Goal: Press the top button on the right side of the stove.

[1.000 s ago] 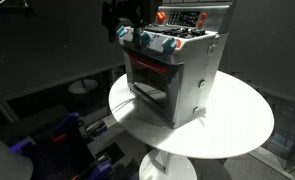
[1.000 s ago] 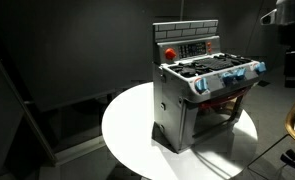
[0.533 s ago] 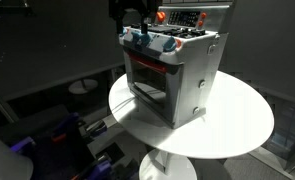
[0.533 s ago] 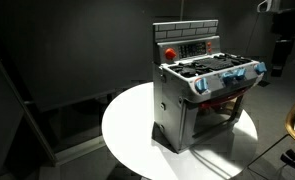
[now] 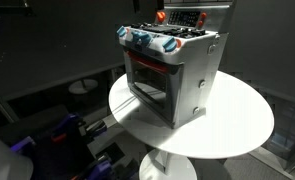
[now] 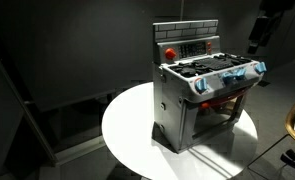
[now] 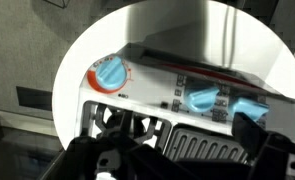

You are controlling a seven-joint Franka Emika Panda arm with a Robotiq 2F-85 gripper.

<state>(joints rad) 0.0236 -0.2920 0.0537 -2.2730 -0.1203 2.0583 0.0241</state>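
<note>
Above the round white table point(image 6: 127, 125), over the stove's knob side, the gripper point(image 6: 255, 40) hangs in the air and touches nothing. The wrist view looks straight down past the gripper point(image 7: 165, 135). Its dark fingers point(image 7: 277, 150) stand spread to either side of the frame with nothing between them but the stove below, so the pincer is released and empty.

The stove point(image 5: 172, 70) stands off-centre on the table, with its oven front close to the rim and bare worktop behind and beside it. An exterior view shows the stove point(image 6: 202, 95) with a red handle on the oven door point(image 6: 227, 105) and a round red button point(image 6: 169, 53) on the back panel point(image 6: 187, 45). The wrist view shows the handle but not the button. It shows the blue knobs point(image 7: 110, 73) from above, one of them on a red-orange dial, and the black burner grates point(image 7: 127, 130).

Markings on the back panel and beside the knobs are too small to read.
</note>
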